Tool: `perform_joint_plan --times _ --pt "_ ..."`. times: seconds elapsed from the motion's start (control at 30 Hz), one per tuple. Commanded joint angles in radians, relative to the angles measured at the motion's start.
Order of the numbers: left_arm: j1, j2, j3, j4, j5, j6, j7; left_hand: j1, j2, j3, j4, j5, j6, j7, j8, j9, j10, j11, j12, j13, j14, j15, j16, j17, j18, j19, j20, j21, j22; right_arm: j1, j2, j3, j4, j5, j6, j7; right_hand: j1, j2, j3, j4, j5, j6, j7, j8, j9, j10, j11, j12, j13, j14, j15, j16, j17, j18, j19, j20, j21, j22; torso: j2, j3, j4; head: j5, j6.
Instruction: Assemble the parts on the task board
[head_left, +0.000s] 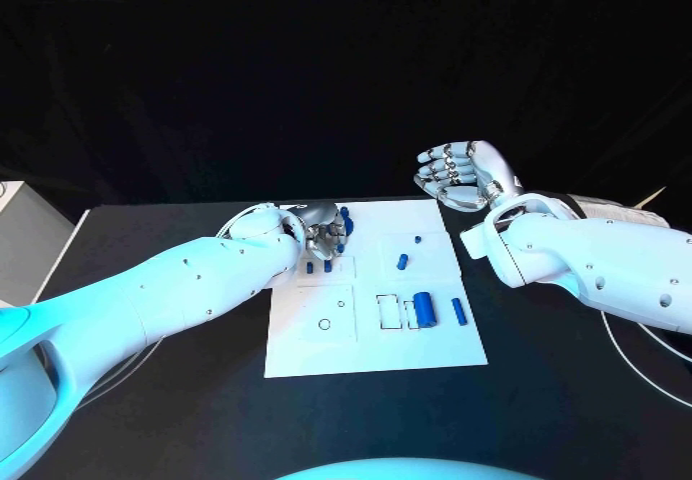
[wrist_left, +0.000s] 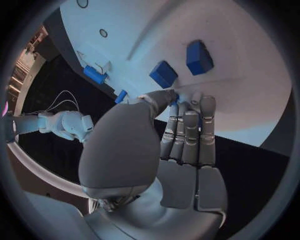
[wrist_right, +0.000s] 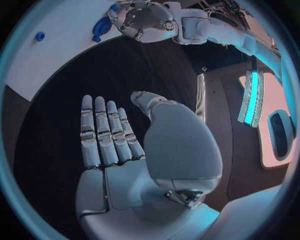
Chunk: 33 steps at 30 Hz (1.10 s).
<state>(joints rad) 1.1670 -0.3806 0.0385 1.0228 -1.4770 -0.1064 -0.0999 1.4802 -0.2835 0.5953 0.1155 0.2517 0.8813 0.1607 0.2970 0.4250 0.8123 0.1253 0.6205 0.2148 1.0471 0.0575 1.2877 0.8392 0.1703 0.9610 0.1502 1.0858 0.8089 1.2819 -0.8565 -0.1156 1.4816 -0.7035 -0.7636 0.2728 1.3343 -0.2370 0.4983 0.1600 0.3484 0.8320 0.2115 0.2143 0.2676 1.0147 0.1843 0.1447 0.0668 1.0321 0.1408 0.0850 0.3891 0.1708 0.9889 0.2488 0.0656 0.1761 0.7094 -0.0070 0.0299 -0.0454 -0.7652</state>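
The white task board (head_left: 378, 345) lies in the middle of the black table. My left hand (head_left: 317, 226) is down at its far left corner, and its thumb (wrist_left: 159, 97) and fingertips are still part open around a small blue part (wrist_left: 177, 99) of which only a sliver shows. Two blue blocks (wrist_left: 164, 74) (wrist_left: 199, 57) lie just past the fingers. A thick blue cylinder (head_left: 423, 308) and a long blue piece (head_left: 459, 311) rest near the board's right side, with smaller parts (head_left: 402, 262) (head_left: 418, 240) beyond them. My right hand (head_left: 459, 176) hovers beyond the far right corner, fingers straight, holding nothing.
Drawn outlines (head_left: 389, 312) and a small ring mark (head_left: 326, 324) sit on the board's near half. A white box (head_left: 20, 232) stands at the table's left edge. A thin cable (head_left: 642, 350) trails on the table under the right arm.
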Motion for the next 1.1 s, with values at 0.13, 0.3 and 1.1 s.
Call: perform_joint_plan --times 0.13,0.3,1.1 --pt "0.0 0.007 0.0 -0.007 0.009 0.012 0.005 -0.002 0.01 0.015 -0.002 -0.003 0.013 0.002 -0.009 -0.005 0.022 -0.001 -0.015 -0.011 0.009 0.0 0.019 0.005 0.008 -0.001 0.003 0.015 0.015 0.0 0.004 0.0 0.002 0.001 0.017 0.017 -0.01 0.001 -0.003 -0.003 0.007 0.004 0.036 -0.006 -0.002 -0.007 0.002 -0.005 -0.002 -0.008 0.001 -0.006 -0.002 0.013 -0.004 0.0 -0.003 -0.001 0.0 0.0003 0.0017 -0.001 -0.004" --pt "0.0 0.011 0.0 -0.013 0.016 0.016 0.007 -0.005 0.012 0.02 -0.007 -0.003 0.023 0.002 -0.012 -0.008 0.038 -0.004 -0.027 -0.021 0.029 -0.002 0.041 0.018 0.007 -0.002 0.001 0.023 0.022 0.0 0.005 0.0 0.002 0.001 0.018 0.017 -0.011 0.004 -0.003 -0.004 0.009 0.008 0.036 -0.006 -0.002 -0.002 0.002 -0.006 -0.002 -0.003 0.0 -0.006 -0.006 0.014 -0.001 -0.001 -0.001 -0.007 0.0 0.0001 0.0007 -0.001 -0.007" --pt "0.0 0.019 -0.003 -0.014 0.033 0.019 0.042 -0.013 0.042 0.038 -0.052 -0.005 0.104 -0.009 -0.019 -0.012 0.165 -0.03 -0.091 -0.058 0.173 -0.025 0.149 0.132 -0.01 0.064 -0.019 0.1 0.119 0.0 0.007 0.0 0.001 0.001 0.025 0.015 -0.011 0.005 -0.004 -0.004 0.01 0.01 0.035 -0.006 -0.002 -0.001 0.001 -0.007 -0.003 -0.001 0.0 -0.006 -0.009 0.014 0.001 -0.001 -0.001 -0.01 -0.003 -0.0002 0.0008 -0.007 -0.016"
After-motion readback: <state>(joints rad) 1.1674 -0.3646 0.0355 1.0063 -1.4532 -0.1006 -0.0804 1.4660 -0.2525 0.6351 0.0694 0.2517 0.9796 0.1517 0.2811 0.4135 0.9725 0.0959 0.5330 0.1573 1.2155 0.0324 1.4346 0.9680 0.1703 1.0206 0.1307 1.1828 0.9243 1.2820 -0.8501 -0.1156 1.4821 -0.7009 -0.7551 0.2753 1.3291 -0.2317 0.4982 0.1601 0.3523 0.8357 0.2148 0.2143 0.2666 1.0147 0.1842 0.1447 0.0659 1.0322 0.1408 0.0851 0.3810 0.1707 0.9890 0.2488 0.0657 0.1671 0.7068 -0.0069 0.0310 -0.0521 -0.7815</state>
